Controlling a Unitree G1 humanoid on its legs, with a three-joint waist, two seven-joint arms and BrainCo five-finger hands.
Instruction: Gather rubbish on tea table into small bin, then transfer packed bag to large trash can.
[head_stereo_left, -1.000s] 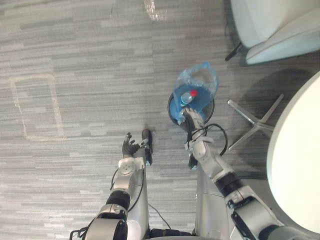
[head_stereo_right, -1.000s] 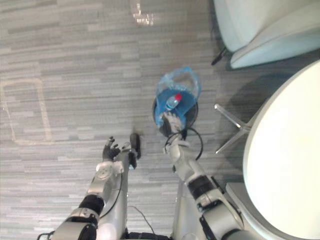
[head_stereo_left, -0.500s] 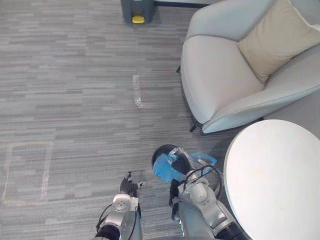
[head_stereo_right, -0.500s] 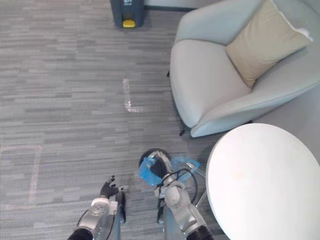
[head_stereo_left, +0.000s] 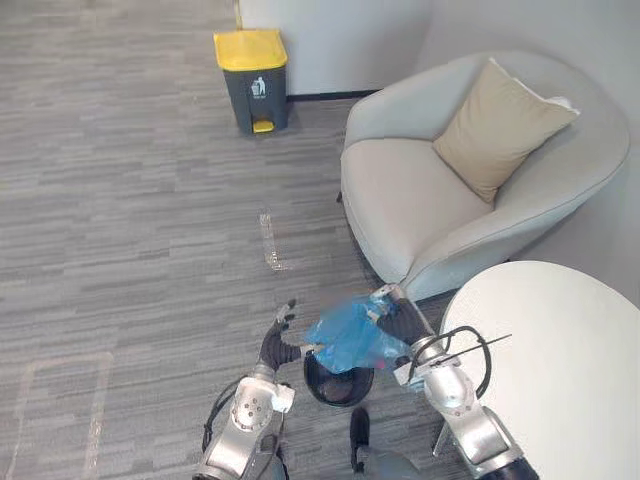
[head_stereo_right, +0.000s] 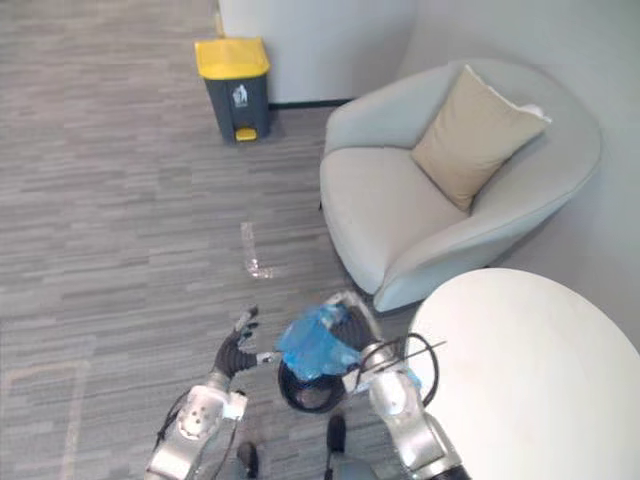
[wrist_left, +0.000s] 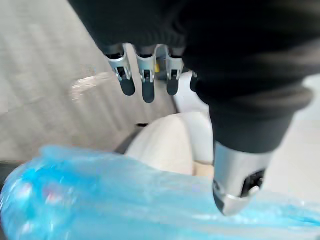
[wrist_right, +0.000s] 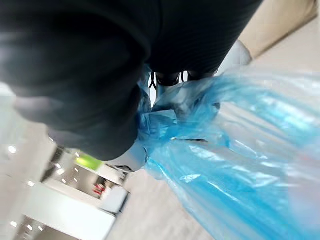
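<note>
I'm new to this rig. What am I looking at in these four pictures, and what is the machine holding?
This is a humanoid robot with two arms and fingered hands. Two pictures come from its head camera, looking down; the other two from cameras on its wrists. Its right hand grips a blue rubbish bag over a small black bin. Its left hand, fingers straight, hovers beside the bag. To the right stands a round white table, behind it an armchair, and by the far wall a yellow-lidded trash can.
</note>
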